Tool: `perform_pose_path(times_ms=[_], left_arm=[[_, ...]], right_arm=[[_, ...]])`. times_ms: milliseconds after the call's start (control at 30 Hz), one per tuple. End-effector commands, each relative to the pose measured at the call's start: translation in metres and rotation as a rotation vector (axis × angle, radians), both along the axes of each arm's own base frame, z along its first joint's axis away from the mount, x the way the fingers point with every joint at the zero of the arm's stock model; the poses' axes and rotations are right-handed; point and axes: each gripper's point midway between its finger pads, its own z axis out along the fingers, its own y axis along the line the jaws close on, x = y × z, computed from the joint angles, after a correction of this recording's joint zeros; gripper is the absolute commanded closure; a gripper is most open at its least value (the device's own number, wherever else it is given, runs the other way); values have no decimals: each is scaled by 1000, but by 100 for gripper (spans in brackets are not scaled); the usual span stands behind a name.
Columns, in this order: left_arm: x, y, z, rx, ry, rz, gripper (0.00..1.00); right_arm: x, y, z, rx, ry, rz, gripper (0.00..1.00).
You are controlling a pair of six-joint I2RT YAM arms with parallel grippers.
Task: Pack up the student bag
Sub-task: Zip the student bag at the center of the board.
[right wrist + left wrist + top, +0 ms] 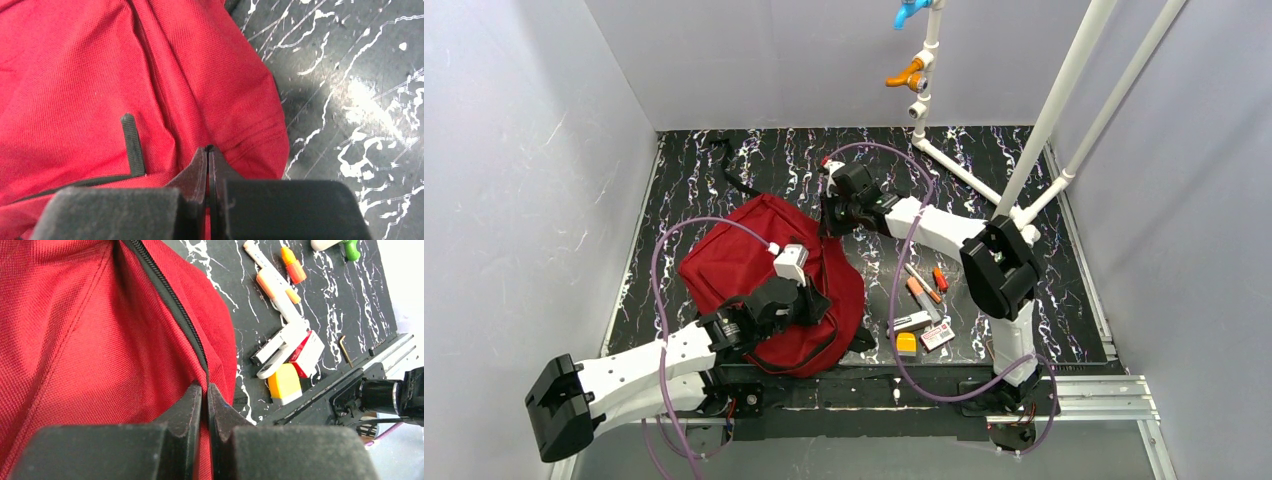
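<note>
So the left gripper [205,388] sits on the near side of the student bag [744,262], clenched tight right where the black zip [170,295] runs into its tips. Looks like it's pinching the zip line. The bag itself lies slumped on the black marbled table [1014,150]. At the bag's far right edge, the right gripper [208,149] is clamped on a fold of red fabric. Just right of the bag there's a loose bunch of markers [921,290] and other small bits.
</note>
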Motion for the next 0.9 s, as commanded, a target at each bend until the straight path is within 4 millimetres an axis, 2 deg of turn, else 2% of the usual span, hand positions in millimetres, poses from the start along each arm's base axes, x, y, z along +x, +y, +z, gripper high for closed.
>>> perform_pose_path(times_ms=[0, 67, 167, 233, 267, 367, 467, 500, 533, 567, 633, 767, 867], left_arm=[[-67, -11, -24, 2, 181, -221, 100], [-67, -11, -20, -5, 172, -220, 100], [-59, -11, -7, -22, 135, -190, 63], [-47, -10, 6, -27, 87, -143, 45], [-41, -9, 14, -34, 67, -109, 39], [-21, -4, 40, -67, 4, -14, 27], [-2, 6, 68, -84, -27, 81, 18], [3, 9, 74, -82, -29, 100, 16], [9, 14, 81, -76, -26, 124, 13], [14, 20, 87, -73, -18, 150, 11], [25, 32, 95, -61, 14, 194, 8], [41, 47, 107, 0, 39, 216, 8], [51, 38, 112, 30, 49, 153, 10]], right_arm=[[107, -15, 85, 94, -373, -238, 99], [88, -18, 87, 117, -344, -205, 99], [47, -24, 110, 189, -317, -135, 99], [17, -26, 117, 239, -281, -64, 99], [2, -28, 114, 251, -259, -31, 99], [-33, -32, 115, 284, -211, 70, 99], [-52, -43, 109, 260, -191, 116, 99], [-52, -49, 104, 222, -178, 102, 87], [-52, -57, 95, 164, -159, 81, 72], [-52, -61, 92, 127, -147, 81, 63], [-53, -74, 84, 39, -125, 62, 50], [-61, -93, 74, -23, -110, 30, 22], [-68, -104, 63, -42, -106, 16, 12]])
